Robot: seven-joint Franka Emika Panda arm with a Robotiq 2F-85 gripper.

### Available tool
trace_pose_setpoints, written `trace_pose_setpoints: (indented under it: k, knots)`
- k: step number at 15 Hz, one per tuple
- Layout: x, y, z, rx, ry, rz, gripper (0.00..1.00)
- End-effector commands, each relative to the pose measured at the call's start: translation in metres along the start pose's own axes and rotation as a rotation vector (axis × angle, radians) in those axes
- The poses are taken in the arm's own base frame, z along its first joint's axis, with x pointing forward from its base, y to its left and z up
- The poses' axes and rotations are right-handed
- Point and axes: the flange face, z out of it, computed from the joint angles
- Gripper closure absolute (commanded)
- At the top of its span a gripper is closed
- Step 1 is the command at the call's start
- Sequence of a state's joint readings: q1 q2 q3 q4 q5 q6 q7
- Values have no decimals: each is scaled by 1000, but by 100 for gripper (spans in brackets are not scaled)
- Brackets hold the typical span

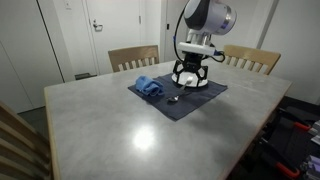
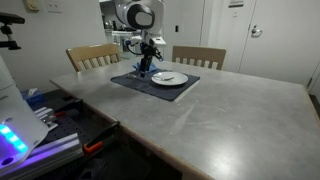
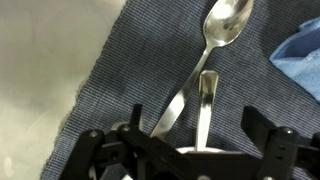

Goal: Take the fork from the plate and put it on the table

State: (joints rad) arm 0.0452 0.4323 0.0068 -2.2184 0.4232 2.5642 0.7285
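A white plate (image 2: pixel 168 78) sits on a dark blue placemat (image 1: pixel 200 98) at the far side of the table. In the wrist view the fork's handle (image 3: pixel 206 95) sticks out over the plate's rim (image 3: pixel 215 151) onto the placemat; its tines are hidden under the gripper. A spoon (image 3: pixel 225 25) lies on the placemat beside it, with its handle slanting next to the fork handle. My gripper (image 3: pixel 196 128) is open and low over the plate's edge (image 1: pixel 190 74), one finger on each side of the fork handle, not closed on it.
A crumpled blue cloth (image 1: pixel 148 87) lies on the placemat beside the spoon (image 1: pixel 173 99). Two wooden chairs (image 1: pixel 133 57) stand behind the grey table (image 1: pixel 130 130). The table's bare top shows at the left in the wrist view (image 3: pixel 40 70).
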Motion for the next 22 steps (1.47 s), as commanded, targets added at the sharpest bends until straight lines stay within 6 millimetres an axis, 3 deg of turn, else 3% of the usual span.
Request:
trace_pose_setpoints:
  k: [1,12,15,18,19,20,22]
  knots:
    - [12,0,5,-3,33,18,0]
    - [18,0,17,-13,20,25,0]
    - [17,0,22,-18,21,28,7]
    - [15,1,23,-18,22,28,17]
    - [16,1,23,-19,22,28,27]
    - [16,0,23,-19,22,28,27]
    - [17,-1,23,-18,24,27,52]
